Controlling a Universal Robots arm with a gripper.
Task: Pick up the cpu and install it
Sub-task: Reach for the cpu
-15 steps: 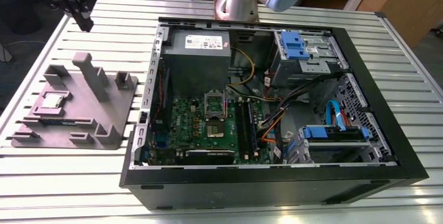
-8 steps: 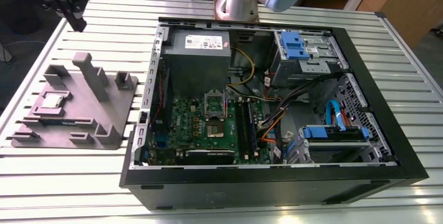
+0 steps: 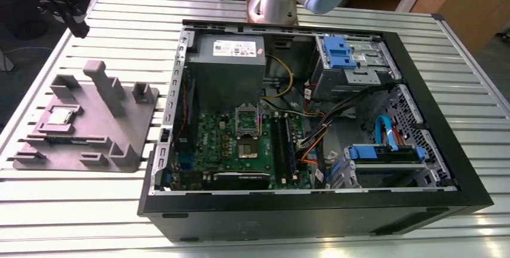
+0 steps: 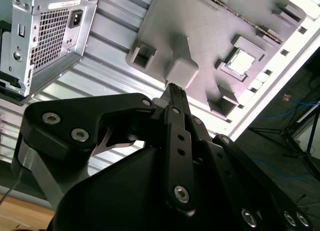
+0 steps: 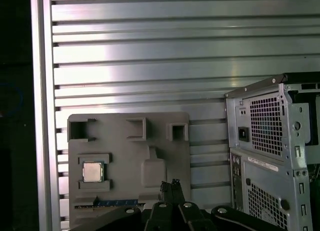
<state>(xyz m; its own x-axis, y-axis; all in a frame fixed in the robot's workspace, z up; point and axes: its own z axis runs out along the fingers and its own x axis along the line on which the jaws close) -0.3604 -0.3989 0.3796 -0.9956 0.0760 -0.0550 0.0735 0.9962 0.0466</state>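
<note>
Claw: our gripper hangs above the bench, fingertips pressed together with nothing between them.
Nearest obstacle: in the second wrist view an upright block of the grey plastic tray rises just past the fingertips, beside the chip's pocket.
Cpu: the cpu lies flat, metal lid up, in a square recess of the tray. We judge the raised lips are there to keep it square and reachable from above.
Memory stick: a long blue memory stick sits in a slot just beside the cpu, near the tray's edge.
Tray position: close to the bench edge on the exterior view's left, apart from the case.
Computer case: the open computer case lies on its side, so the motherboard faces up.
Socket: the processor socket sits mid-board and looks vacant. Memory modules and loose cables crowd the side toward the exterior view's right.
</note>
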